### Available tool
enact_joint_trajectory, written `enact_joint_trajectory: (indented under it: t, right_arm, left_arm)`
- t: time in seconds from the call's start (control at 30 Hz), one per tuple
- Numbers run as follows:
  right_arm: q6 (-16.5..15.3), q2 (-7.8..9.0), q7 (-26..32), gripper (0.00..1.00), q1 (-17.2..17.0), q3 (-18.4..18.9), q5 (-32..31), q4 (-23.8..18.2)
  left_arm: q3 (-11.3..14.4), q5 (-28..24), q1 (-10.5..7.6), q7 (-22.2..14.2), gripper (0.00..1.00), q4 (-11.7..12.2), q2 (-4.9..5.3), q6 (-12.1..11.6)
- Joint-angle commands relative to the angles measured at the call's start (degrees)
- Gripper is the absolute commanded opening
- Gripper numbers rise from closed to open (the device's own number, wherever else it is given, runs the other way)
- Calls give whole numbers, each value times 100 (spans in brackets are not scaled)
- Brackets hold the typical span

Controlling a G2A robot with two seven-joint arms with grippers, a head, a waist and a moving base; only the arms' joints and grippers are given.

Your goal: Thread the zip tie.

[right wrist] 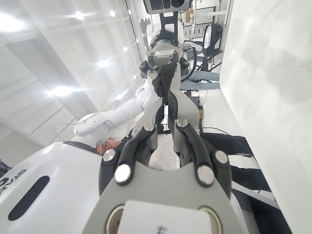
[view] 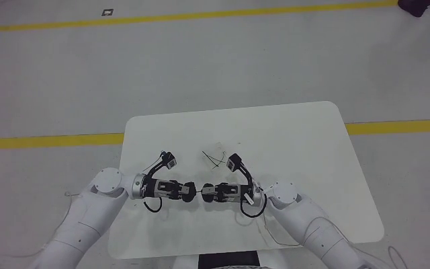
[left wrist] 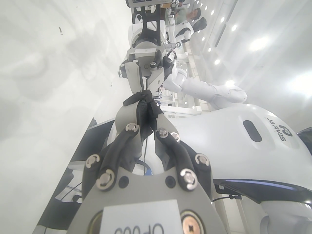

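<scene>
Nearest the robot, the left claw (view: 191,191) at 9 o'clock and the right claw (view: 205,192) at 3 o'clock meet tip to tip above the white rounded table (view: 302,134), both clenched. What they pinch is too thin to make out; I judge each grips one end of a thin plastic zip tie. With the tips so crowded, a slight misalignment could send the tail past the head's slot, and a hard push could buckle the strip or pull it free. Farther off, at 1 o'clock, a small heap of thin black and white zip ties (view: 215,159) lies loose on the table.
</scene>
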Motion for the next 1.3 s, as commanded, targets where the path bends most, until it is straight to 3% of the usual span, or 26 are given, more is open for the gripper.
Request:
enact_joint_trajectory:
  t: [0.0, 0.47, 0.5, 0.53, 0.63, 1.0, 1.27]
  right_arm:
    - [0, -3, 3, 0, 1, -1, -4, -5]
    - [0, -1, -44, 0, -51, 32, -99, -91]
    - [0, 1, -59, 0, -60, 43, -106, -97]
    - [0, 3, -72, 0, -72, 55, -113, -103]
    - [0, 9, -86, 0, -91, 81, -122, -109]
    - [0, 13, -152, 0, -128, 102, -94, -123]
    - [0, 2, -298, 0, -182, 171, 114, -139]
  left_arm:
    - [0, 0, 0, 0, 0, 0, 0, 0]
    - [0, 0, 0, 0, 0, 0, 0, 0]
    - [0, 0, 0, 0, 5, 0, 0, 0]
    - [0, 0, 0, 0, 19, 0, 0, 0]
    - [0, 0, 0, 0, 35, 0, 0, 0]
    - [0, 0, 0, 0, 20, 0, 0, 0]
    - [0, 0, 0, 0, 17, 0, 0, 0]
